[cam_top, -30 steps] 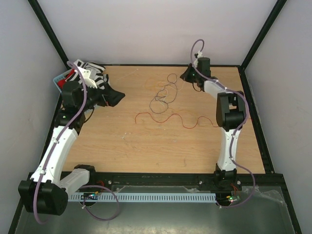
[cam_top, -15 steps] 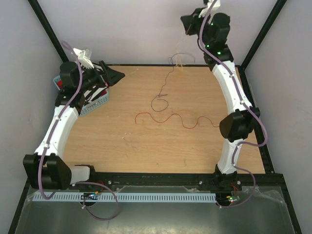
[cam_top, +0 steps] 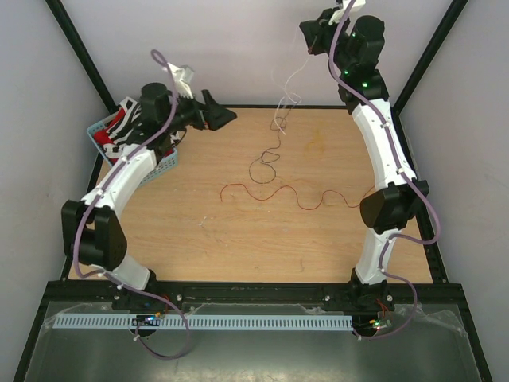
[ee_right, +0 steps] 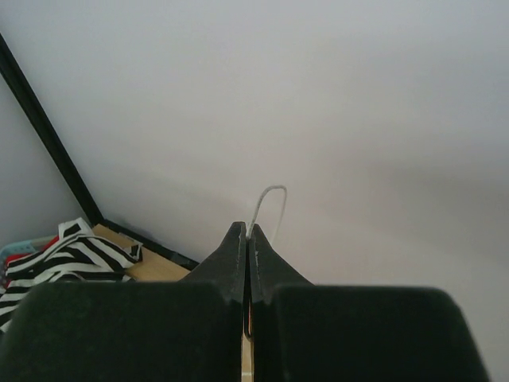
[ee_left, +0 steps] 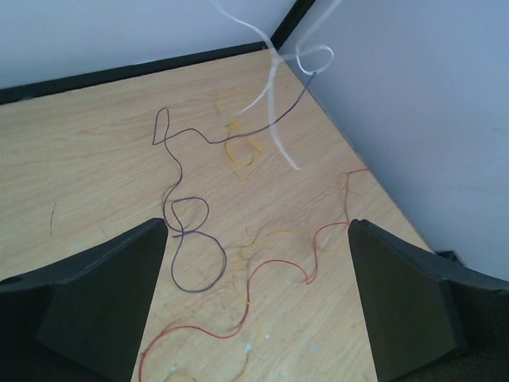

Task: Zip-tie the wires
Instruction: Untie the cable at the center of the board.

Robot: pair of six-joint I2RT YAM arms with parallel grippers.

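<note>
The top external camera looked down from high above and behind the arm bases, far enough back to take in the whole table (cam_top: 199,239), both arms and the back wall. The left wrist camera, set behind the spread fingers of the left gripper (ee_left: 258,227), faced down across the table toward its far right corner, close on the wires (ee_left: 168,208) and the hanging white cord (ee_left: 274,111) that the top view showed mid-table. The right wrist camera, raised high, faced the back wall past the closed fingertips of the right gripper (ee_right: 247,239), sharing with the top view the far-left striped cloth (ee_right: 71,255).
</note>
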